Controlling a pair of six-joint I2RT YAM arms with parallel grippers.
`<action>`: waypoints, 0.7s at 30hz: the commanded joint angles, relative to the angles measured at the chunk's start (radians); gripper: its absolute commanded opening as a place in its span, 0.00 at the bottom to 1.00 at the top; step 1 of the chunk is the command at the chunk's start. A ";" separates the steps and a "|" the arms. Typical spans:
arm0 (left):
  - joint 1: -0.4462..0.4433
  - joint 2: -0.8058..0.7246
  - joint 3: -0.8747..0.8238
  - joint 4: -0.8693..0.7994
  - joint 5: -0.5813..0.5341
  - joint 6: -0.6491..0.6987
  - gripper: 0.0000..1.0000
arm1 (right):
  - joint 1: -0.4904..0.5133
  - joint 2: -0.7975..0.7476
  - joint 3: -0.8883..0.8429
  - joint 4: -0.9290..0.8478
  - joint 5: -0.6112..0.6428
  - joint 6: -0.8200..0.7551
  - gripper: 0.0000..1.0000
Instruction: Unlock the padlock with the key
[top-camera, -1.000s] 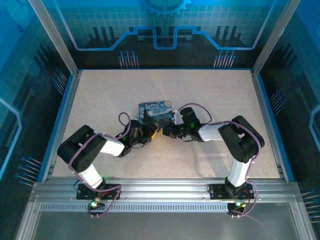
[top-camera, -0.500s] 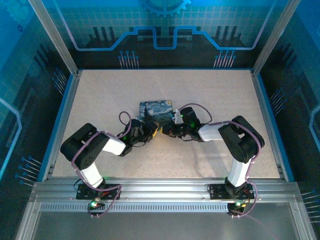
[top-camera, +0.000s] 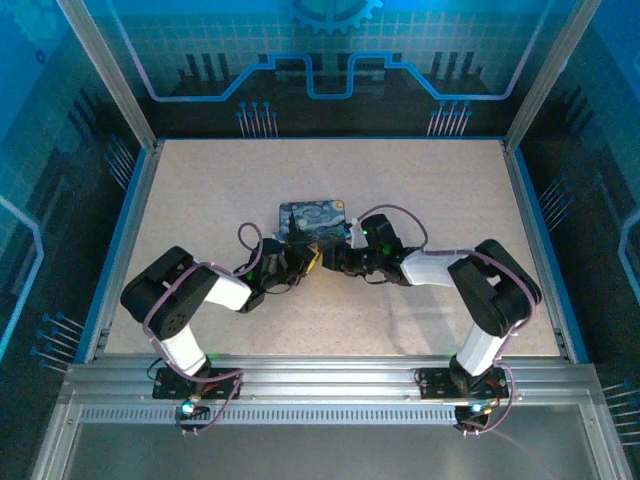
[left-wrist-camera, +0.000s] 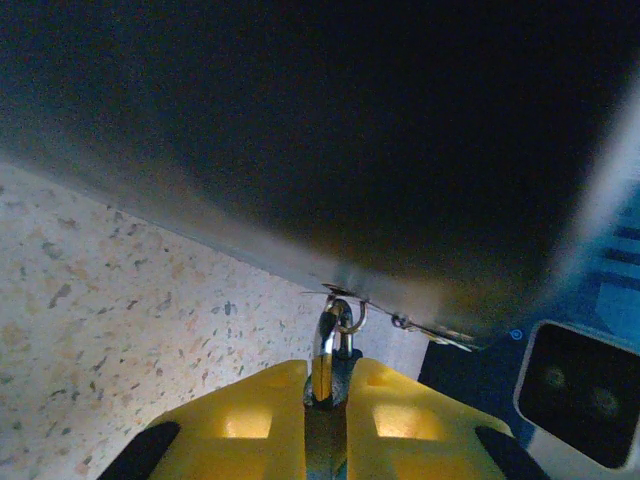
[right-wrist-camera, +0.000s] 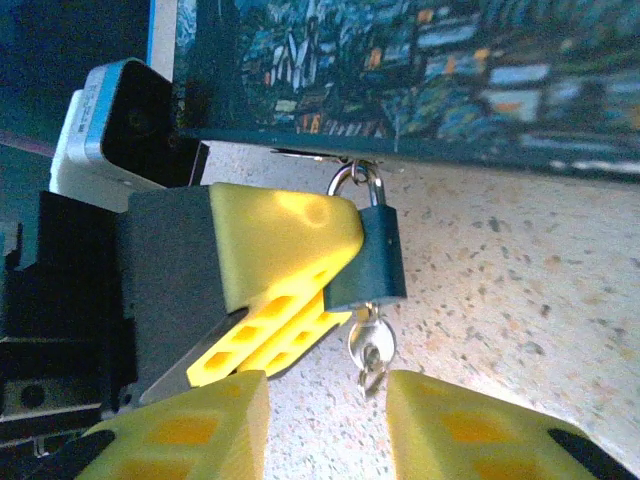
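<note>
- Comparing with a second ago, the right gripper (right-wrist-camera: 327, 405) has spread its jaws. The key (right-wrist-camera: 371, 348) sits in the gap between them, touched by neither, and is still plugged into the bottom of the padlock (right-wrist-camera: 368, 258).
- The right elbow has swung outward in the top view.
- The left gripper (left-wrist-camera: 327, 378) has tightened and now pinches the padlock's body. The padlock hangs by its shackle (right-wrist-camera: 355, 185) from the front edge of the blue tin (right-wrist-camera: 420, 70), just above the table (right-wrist-camera: 520, 300).
- I read this as a re-grip on the key. The shackle looks seated, so I judge the lock not yet open.
- The left wrist view gives me the shackle edge-on above its yellow fingers. The right wrist view adds the key and the lock's flat side.
</note>
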 joint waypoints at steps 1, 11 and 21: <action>-0.003 -0.034 0.007 -0.013 0.001 0.003 0.13 | -0.019 -0.082 -0.022 -0.094 0.057 -0.108 0.37; -0.003 -0.097 0.017 -0.065 0.003 -0.006 0.12 | -0.028 -0.382 0.043 -0.315 0.238 -0.481 0.50; -0.002 -0.204 0.055 -0.296 -0.017 -0.031 0.08 | -0.023 -0.602 0.049 -0.303 0.342 -0.811 0.70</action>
